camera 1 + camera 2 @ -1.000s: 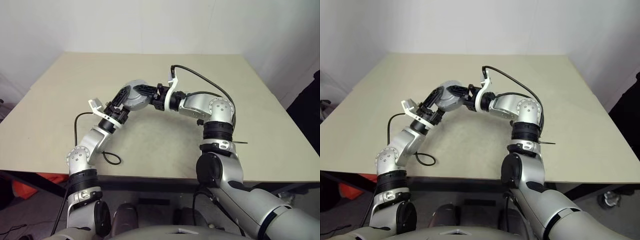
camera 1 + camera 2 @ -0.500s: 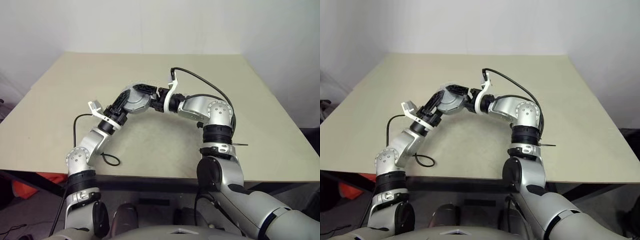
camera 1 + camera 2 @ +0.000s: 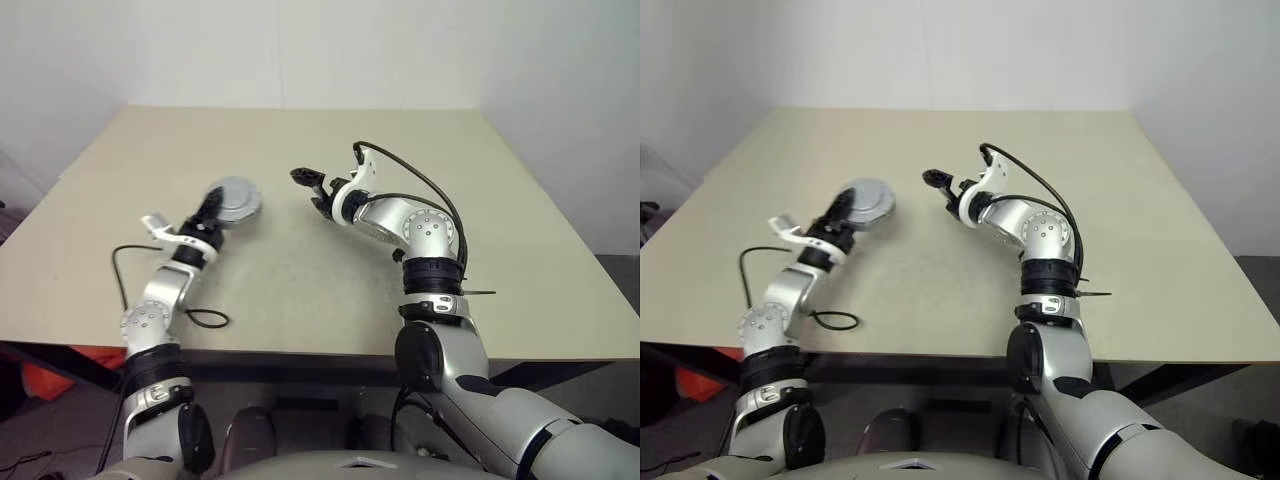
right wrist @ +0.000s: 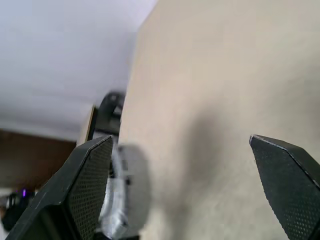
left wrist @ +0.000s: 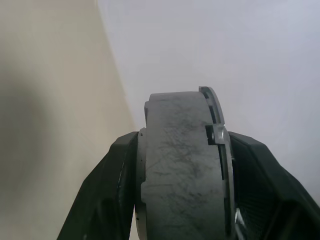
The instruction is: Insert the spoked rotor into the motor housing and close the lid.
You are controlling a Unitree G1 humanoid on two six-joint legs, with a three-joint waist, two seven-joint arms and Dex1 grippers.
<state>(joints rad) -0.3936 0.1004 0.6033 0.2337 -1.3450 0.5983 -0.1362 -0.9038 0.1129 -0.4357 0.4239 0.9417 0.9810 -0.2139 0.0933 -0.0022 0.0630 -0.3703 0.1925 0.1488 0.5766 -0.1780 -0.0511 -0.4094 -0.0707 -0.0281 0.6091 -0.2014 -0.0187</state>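
Since the earlier frames, both arms have parted: a second ago the two hands met at mid-table over the grey assembly; now the left hand has swung out to the robot's left with it, and the right hand has drawn away with nothing in it. Head views: the left hand holds the round grey motor housing low over the table, its flat grey face up; whether it rests on the surface cannot be told. The right hand hovers well apart from it, black fingers spread wide, empty. A black cable loop lies near the table's front edge. Left wrist view: the housing is seen edge-on, clamped between the two black fingers, with the lid as a thin plate seated along one face. The spoked rotor is not visible; judged to be inside, under the lid. Right wrist view: two fingers stand far apart over bare table, the housing blurred beyond them. Judgement: insertion and closing look done, and the step in hand is setting the closed assembly down. The next move calls for lowering it flat, then easing the left hand's grip without tipping the lid.
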